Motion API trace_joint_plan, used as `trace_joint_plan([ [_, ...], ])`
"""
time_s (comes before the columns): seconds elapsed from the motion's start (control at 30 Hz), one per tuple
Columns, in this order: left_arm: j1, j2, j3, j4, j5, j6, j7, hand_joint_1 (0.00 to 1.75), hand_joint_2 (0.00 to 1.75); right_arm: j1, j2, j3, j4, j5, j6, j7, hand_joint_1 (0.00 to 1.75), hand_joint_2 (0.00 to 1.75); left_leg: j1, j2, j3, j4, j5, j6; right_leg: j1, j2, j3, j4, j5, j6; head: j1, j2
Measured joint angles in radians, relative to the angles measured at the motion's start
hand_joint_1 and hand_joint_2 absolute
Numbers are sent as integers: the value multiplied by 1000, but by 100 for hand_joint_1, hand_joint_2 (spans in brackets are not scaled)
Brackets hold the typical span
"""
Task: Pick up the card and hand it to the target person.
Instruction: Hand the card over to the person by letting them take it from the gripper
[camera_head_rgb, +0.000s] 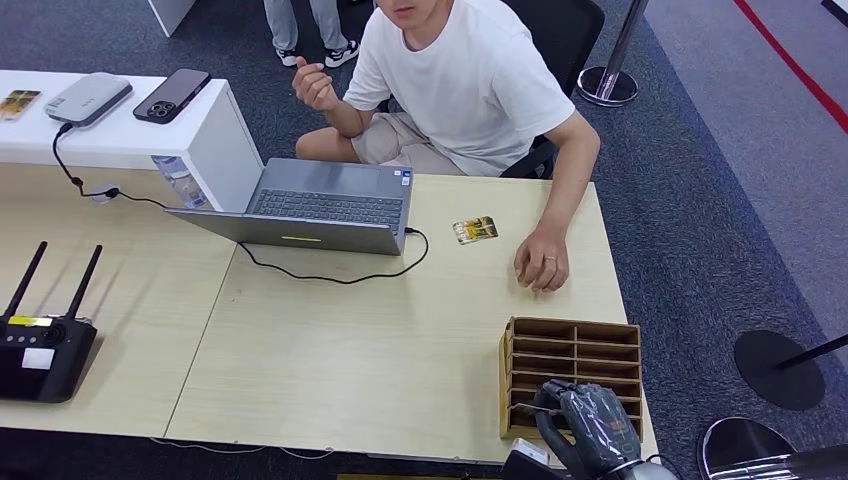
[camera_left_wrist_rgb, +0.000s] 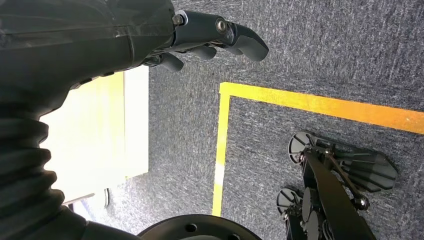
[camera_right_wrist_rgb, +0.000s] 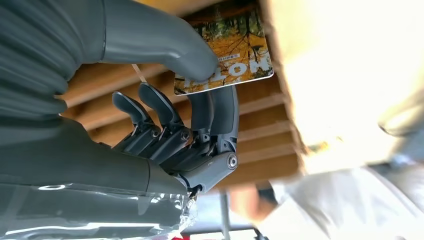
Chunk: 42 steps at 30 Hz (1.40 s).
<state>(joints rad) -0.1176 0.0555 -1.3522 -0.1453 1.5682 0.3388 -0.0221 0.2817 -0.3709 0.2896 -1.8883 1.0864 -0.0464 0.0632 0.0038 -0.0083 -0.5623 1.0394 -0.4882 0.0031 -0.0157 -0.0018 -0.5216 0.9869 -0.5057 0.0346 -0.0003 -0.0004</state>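
Note:
A card (camera_right_wrist_rgb: 230, 45) printed with yellow autumn trees is pinched between the thumb and fingers of my right hand (camera_right_wrist_rgb: 175, 125), close against the slats of the wooden card rack (camera_right_wrist_rgb: 260, 120). From the head view that hand (camera_head_rgb: 585, 420) is at the rack's (camera_head_rgb: 570, 345) near side, by the table's front right corner. The person in a white T-shirt (camera_head_rgb: 470, 80) sits across the table, one hand (camera_head_rgb: 541, 265) resting on the top. A second card (camera_head_rgb: 474, 229) lies flat beside that hand. My left hand (camera_left_wrist_rgb: 215, 35) hangs over the carpet, fingers loosely apart, holding nothing.
An open laptop (camera_head_rgb: 320, 205) with a black cable sits mid-table. A black remote controller lies at the left. A white cabinet (camera_head_rgb: 215, 130) at the back left carries a phone (camera_head_rgb: 172, 95) and a grey box. Stanchion bases (camera_head_rgb: 778, 368) stand on the carpet at right.

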Motion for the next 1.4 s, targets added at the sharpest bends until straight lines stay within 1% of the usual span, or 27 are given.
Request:
trace_joint_plan([
  [0.17,0,-1,0,0,0,0,-11,0,175,-6,43,-24,-47,22,-135,-137,157,175,0,0,0,0,0,0,0,0,0,0,0,0,0,0],
  [0.43,0,-5,0,0,0,1,-17,0,175,-9,122,-81,-119,-63,-342,-343,157,175,0,0,0,0,0,0,0,0,0,0,0,0,0,0],
  [0.53,0,-7,1,0,0,2,-19,0,175,-9,152,-87,-126,-58,-405,-411,157,175,0,0,0,0,0,0,0,0,0,0,0,0,0,0],
  [0.63,0,-8,1,0,0,3,-24,0,175,-26,184,-83,-114,15,-495,-453,157,175,0,0,0,0,0,0,0,0,0,0,0,0,0,0],
  [0.77,-1,-10,1,0,-5,3,-26,0,175,-85,231,-67,-53,185,-613,-457,157,175,0,1,0,0,1,-1,0,1,0,0,0,0,0,0],
  [0.83,-2,-10,1,0,-10,3,-28,0,175,-117,265,-64,-18,257,-636,-475,157,175,0,1,0,0,2,-1,0,1,0,0,0,0,0,0],
  [0.97,-2,-10,0,0,-18,4,-27,0,175,-190,351,-77,31,348,-639,-519,157,175,1,1,0,0,2,-1,1,1,0,1,1,-1,0,0],
  [1.0,-3,-10,0,0,-20,5,-26,0,175,-214,373,-84,39,376,-639,-515,157,175,1,1,0,0,2,-2,1,1,0,1,1,-1,0,0],
  [1.07,-4,-10,-1,0,-23,8,-22,0,175,-267,403,-90,49,430,-639,-462,157,175,1,1,0,0,3,-2,1,1,0,1,1,-1,0,0],
  [1.13,-5,-10,-1,0,-24,10,-16,0,175,-313,410,-83,65,466,-639,-389,157,175,1,1,0,0,3,-2,1,1,1,1,2,-1,0,0],
  [1.2,-6,-10,-1,0,-24,11,-12,0,175,-351,409,-72,91,477,-639,-343,157,175,1,1,0,0,3,-2,0,1,1,1,2,-1,0,0],
  [1.3,-6,-10,-2,0,-24,12,-10,0,175,-418,394,-42,141,482,-639,-259,157,175,1,1,0,0,3,-2,0,1,0,1,3,0,0,0],
  [1.4,-7,-10,-2,0,-24,13,-9,0,175,-504,337,31,209,484,-639,-121,157,175,0,1,0,0,4,-1,0,1,0,1,3,0,0,0],
])
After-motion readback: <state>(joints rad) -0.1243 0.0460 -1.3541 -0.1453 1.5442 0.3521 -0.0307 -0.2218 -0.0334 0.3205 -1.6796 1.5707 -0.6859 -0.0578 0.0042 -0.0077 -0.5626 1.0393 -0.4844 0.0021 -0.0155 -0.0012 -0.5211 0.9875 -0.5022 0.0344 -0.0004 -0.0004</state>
